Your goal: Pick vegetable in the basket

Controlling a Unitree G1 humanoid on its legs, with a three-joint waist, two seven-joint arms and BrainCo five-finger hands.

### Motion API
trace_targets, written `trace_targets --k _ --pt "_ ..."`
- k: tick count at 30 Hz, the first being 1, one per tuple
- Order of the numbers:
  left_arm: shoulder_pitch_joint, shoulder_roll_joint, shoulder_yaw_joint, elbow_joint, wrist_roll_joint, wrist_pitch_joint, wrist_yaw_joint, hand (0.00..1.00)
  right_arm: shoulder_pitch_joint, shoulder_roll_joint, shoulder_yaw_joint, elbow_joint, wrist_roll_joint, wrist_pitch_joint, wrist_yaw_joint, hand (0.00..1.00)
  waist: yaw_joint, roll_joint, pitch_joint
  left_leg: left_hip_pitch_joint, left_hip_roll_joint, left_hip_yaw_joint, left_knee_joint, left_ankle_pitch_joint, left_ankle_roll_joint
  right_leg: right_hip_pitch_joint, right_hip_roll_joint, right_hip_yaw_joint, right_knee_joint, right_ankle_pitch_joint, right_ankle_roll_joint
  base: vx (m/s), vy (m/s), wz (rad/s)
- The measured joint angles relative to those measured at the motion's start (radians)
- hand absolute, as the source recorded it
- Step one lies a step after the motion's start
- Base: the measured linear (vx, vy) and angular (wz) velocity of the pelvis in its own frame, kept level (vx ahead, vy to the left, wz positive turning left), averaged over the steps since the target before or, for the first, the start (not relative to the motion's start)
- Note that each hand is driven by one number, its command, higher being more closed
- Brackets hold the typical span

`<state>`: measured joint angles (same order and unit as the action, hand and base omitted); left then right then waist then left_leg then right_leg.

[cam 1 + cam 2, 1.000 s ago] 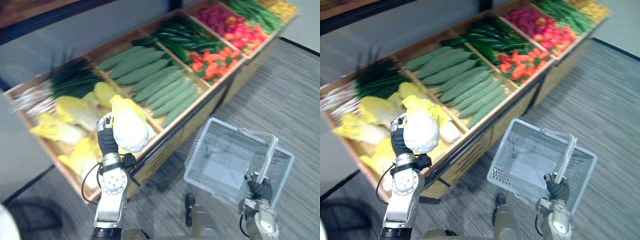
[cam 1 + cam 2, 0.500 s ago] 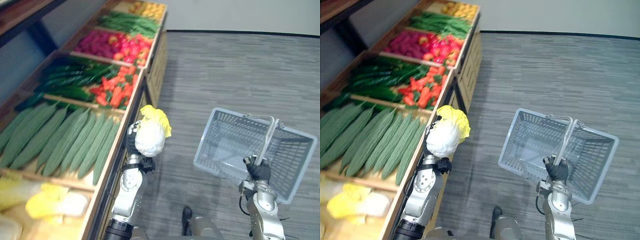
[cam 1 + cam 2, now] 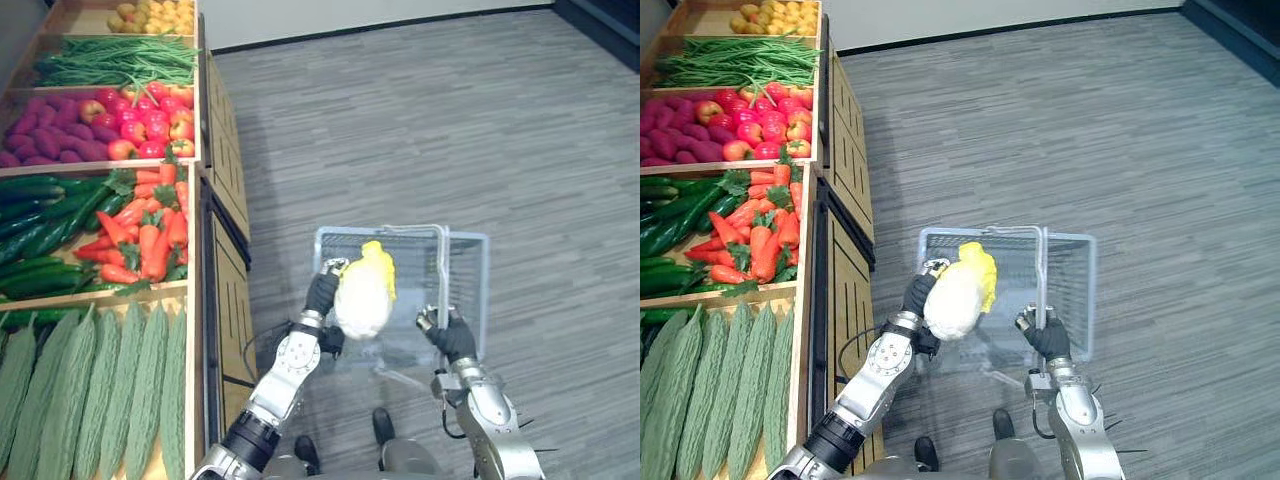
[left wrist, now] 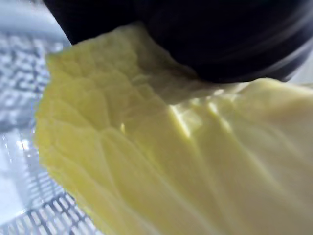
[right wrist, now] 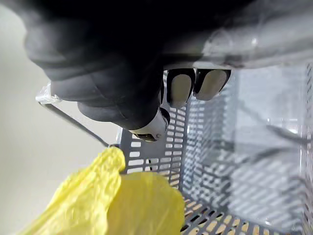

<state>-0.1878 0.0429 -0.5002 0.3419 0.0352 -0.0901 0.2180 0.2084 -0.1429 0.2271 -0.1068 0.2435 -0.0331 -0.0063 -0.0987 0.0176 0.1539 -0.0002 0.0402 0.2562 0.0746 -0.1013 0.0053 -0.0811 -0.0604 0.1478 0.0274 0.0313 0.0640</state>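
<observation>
a wooden stand (image 3: pixel 205 230) is set on the grey floor (image 3: pixel 450 120) at nine o'clock; from seven to eleven o'clock, ridged gourds (image 3: pixel 90 390), cucumbers (image 3: pixel 30 235), carrots (image 3: pixel 145 235), red produce (image 3: pixel 120 125) and beans (image 3: pixel 120 60) are laid in it.

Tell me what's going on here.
The robot is putting a vegetable into a shopping basket. Its left hand grips a pale yellow cabbage and holds it over the open grey basket; it has not let go yet. Its right hand is curled round the basket's handle and carries it above the floor. The wooden produce stand, with carrots and other vegetables, is on the robot's left.
</observation>
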Motion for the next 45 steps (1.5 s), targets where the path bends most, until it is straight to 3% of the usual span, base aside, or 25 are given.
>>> trace_targets --k 1,4,9,18,25,29,39,42,45 --pt "0.0 0.0 0.001 0.017 0.007 0.0 0.001 0.0 -0.011 -0.001 0.01 0.005 0.014 0.001 -0.003 1.0 0.0 -0.003 -0.001 -0.001 -0.003 0.0 -0.005 0.002 0.002 -0.004 -0.003 0.003 -0.002 0.0 0.001 -0.05 0.007 -0.07" --pt "-0.003 0.0 0.016 0.109 0.01 0.004 0.003 0.0 -0.025 -0.007 0.052 0.004 0.088 0.001 -0.012 1.0 0.0 -0.014 -0.001 -0.007 -0.007 0.005 -0.007 0.005 0.006 -0.003 -0.007 0.013 -0.028 0.023 0.007 -0.06 0.009 -0.1" --pt "-0.009 0.0 0.069 0.229 0.021 0.048 0.025 0.0 -0.026 -0.022 0.173 0.004 0.178 0.001 -0.009 1.0 -0.001 -0.045 -0.004 -0.023 -0.015 -0.004 -0.01 0.021 0.011 -0.012 -0.015 0.009 -0.036 0.029 0.011 -0.07 -0.01 0.03" --pt "-0.009 0.001 0.074 0.218 0.118 0.064 0.047 0.0 -0.023 -0.021 0.175 0.004 0.124 0.003 0.002 1.0 0.001 -0.05 -0.005 -0.021 -0.037 -0.026 -0.048 0.049 0.02 -0.01 -0.035 -0.01 -0.05 0.035 0.02 -0.05 -0.002 0.08" --pt "0.049 0.006 0.069 0.03 0.178 0.061 0.034 0.0 0.006 0.012 0.048 0.004 -0.032 0.005 -0.02 1.0 0.001 -0.051 -0.006 -0.009 -0.047 -0.038 -0.076 0.068 0.024 -0.004 -0.043 -0.024 -0.053 0.038 0.024 -0.01 0.0 0.07" --pt "0.109 0.026 0.072 -0.09 0.179 0.035 -0.006 0.0 0.029 0.038 -0.061 0.005 -0.098 0.006 -0.055 1.0 0.004 -0.05 -0.011 -0.002 -0.046 -0.054 -0.078 0.068 0.024 0.011 -0.044 -0.04 -0.056 0.037 0.024 0.0 -0.015 0.11" --pt "0.199 0.036 0.12 -0.211 0.193 0.018 -0.043 0.0 0.071 0.051 -0.206 0.051 -0.102 0.006 -0.065 1.0 0.002 -0.039 -0.028 0.014 -0.047 -0.072 -0.1 0.071 0.019 0.026 -0.044 -0.059 -0.058 0.036 0.025 -0.02 -0.013 0.04" --pt "0.245 0.033 0.159 -0.258 0.19 0.014 -0.046 0.0 0.107 0.055 -0.234 0.053 -0.113 0.016 -0.063 1.0 0.003 -0.027 -0.046 0.029 -0.051 -0.074 -0.132 0.085 0.016 0.026 -0.043 -0.067 -0.059 0.032 0.03 -0.01 -0.023 0.01" --pt "0.319 0.017 0.247 -0.334 0.12 0.004 -0.064 0.0 0.117 0.06 -0.294 0.087 -0.12 0.021 -0.063 1.0 0.006 -0.013 -0.057 0.041 -0.053 -0.074 -0.154 0.096 0.021 0.029 -0.043 -0.07 -0.06 0.031 0.03 0.0 0.0 0.0"
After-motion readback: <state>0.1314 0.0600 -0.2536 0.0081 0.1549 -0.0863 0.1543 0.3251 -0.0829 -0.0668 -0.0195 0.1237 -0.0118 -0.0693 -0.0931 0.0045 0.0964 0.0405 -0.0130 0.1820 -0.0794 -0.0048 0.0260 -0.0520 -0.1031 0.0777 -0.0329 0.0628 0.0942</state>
